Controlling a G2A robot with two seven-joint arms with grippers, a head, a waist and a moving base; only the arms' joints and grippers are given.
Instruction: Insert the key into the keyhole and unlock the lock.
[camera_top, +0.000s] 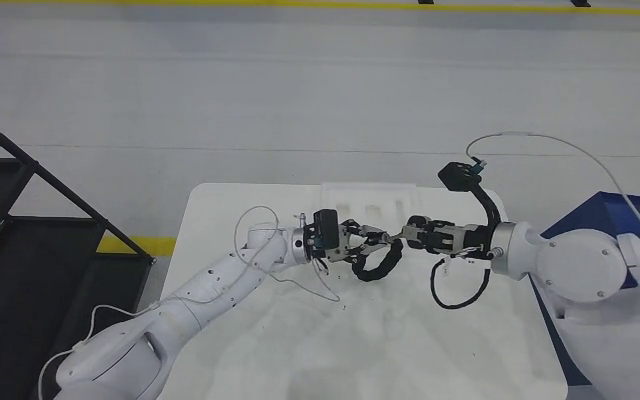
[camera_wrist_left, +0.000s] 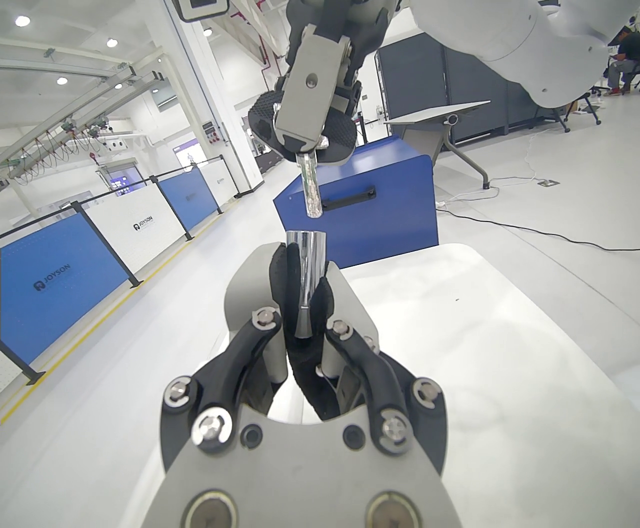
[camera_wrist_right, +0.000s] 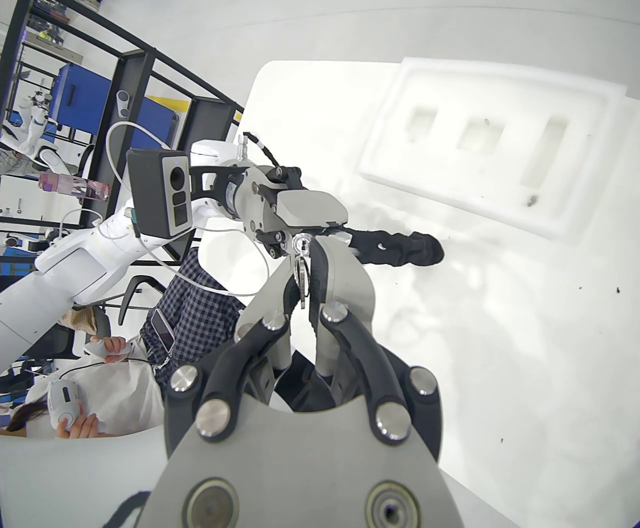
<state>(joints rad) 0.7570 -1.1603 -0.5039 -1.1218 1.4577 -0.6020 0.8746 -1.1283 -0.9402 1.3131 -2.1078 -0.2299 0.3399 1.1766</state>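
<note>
Above the middle of the table (camera_top: 470, 340), nearer its far edge, two grippers meet tip to tip. L gripper (camera_wrist_left: 305, 272) is clamped on the lock (camera_wrist_left: 307, 245), a chrome cylinder w/ a black cable (camera_top: 378, 266) drooping below. The key (camera_wrist_left: 311, 192) points at the cylinder's open end, tip just short, not touching. R gripper (camera_wrist_right: 306, 260) is clamped on the key's head. Judged: insertion not yet begun. Line the key's axis w/ the cylinder first, advance slow & straight, hold L steady. Turn only once seated, else the key may jam or slip.
</note>
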